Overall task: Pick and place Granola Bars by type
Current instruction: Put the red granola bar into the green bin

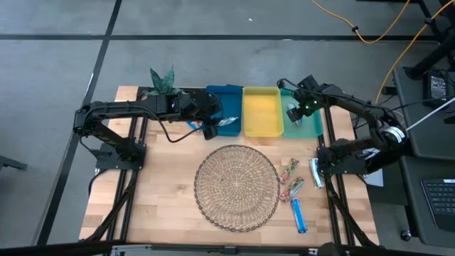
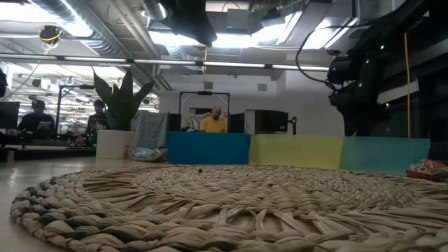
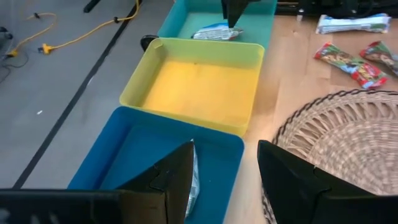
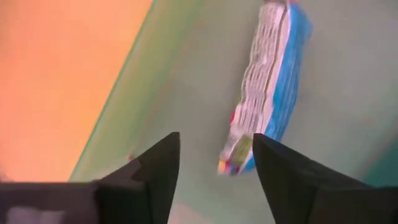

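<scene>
Release step: my right gripper [image 4: 211,171], fingers spread, hangs over the teal tray [image 4: 348,124]; I should lift straight, clearing the blue bar [image 4: 264,93] at twelve o'clock.

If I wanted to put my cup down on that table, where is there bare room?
The bare wood left of the wicker mat, toward the left arm's base, is open, as is the strip in front of the mat. The yellow tray is empty too. It is crowded right of the mat, where loose granola bars lie, and along the trays, where both grippers work.
</scene>
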### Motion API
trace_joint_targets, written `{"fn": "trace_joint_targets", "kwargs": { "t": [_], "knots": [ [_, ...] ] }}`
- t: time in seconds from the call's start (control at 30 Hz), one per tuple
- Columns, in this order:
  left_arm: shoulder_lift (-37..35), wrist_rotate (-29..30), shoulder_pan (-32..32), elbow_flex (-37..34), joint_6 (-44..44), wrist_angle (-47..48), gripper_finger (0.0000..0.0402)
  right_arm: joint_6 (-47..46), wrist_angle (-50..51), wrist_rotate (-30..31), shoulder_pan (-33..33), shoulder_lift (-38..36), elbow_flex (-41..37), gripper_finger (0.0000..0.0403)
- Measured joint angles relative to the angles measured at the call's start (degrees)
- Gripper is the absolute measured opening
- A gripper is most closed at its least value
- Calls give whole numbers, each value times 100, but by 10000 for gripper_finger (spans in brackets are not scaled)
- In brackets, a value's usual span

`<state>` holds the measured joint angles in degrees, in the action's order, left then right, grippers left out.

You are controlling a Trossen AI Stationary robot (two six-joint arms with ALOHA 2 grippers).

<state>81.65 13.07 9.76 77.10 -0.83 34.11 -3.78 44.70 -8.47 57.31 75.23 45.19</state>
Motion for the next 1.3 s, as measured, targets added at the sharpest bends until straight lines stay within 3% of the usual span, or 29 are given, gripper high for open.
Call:
{"fn": "trace_joint_targets", "kwargs": {
  "t": [0.37,0.67,0.97,1.3],
  "knots": [
    [0,-309,20,0,-206,-4,171,403,1370,105,-1095,-1494,0,196],
    [0,-569,17,0,-298,-4,171,-283,1893,-74,-2580,-2382,0,194],
    [0,-572,17,0,-298,-4,171,-310,2119,-162,-4042,-2335,458,194],
    [-2,-573,11,0,-292,-3,171,632,3404,768,-5624,-1578,2525,194]
  ]
}}
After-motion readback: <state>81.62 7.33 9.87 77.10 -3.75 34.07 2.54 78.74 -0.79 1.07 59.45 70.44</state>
